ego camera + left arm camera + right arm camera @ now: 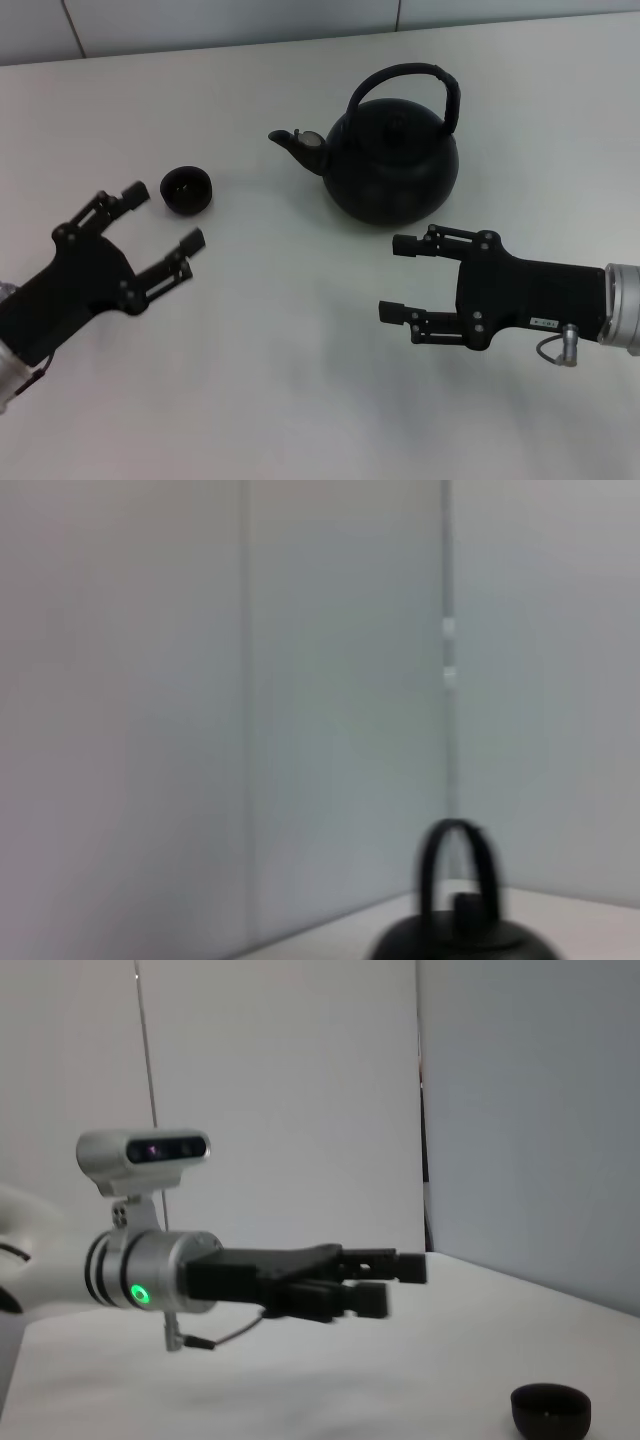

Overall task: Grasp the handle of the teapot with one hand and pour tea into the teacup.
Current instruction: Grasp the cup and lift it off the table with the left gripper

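Black teapot upright, spout toward teacup, handle seemingly arching in line with the spout

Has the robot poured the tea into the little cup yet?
Not yet. Nothing looks done: the teapot sits on the table with its handle untouched, and the teacup stands apart from its spout. Both grippers are open and hold nothing: the right gripper is in front of the teapot, the left gripper is beside the teacup. Grabbing the handle, lifting and pouring are all left.
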`<state>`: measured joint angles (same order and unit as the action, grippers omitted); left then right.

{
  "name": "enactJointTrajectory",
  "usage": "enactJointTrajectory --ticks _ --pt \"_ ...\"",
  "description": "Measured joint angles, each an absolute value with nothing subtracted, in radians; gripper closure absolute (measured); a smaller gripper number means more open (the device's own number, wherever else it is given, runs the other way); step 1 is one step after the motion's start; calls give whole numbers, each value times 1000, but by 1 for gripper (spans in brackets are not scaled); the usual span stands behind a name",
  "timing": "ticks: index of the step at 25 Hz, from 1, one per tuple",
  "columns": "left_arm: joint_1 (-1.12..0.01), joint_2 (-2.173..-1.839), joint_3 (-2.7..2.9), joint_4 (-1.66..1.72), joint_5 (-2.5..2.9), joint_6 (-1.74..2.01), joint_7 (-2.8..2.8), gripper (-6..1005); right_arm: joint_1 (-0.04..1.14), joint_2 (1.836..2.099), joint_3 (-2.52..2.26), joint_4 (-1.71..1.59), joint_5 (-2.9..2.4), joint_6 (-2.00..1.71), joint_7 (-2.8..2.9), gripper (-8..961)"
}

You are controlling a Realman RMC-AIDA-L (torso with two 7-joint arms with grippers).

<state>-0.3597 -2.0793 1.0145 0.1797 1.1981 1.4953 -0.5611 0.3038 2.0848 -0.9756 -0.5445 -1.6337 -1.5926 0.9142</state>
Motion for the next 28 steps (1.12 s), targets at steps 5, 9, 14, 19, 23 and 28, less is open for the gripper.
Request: enactJointTrajectory --ticks 5,9,14,19,23,28 --pt "-429 -2080 1014 44 1075 1421 -446 154 303 2085 -975 -545 -1619 -1593 914 196" --pt "-469 -2081 1014 0 1047 1382 -419 154 303 2084 -976 -545 -1611 -1593 914 196" --pt "-516 -2080 1014 -22 1052 1307 -411 155 302 2083 -976 -548 -1607 -1594 914 196" --pt "-539 -2080 1014 -20 1049 1253 -410 155 301 2083 -976 -550 -1607 -1594 914 197" --pt "-557 -2080 1008 -15 1048 1182 -409 155 304 2083 -976 -552 -1602 -1594 914 197" --pt "-568 -2080 980 -14 1047 1132 -408 156 311 2081 -976 -554 -1593 -1588 914 196"
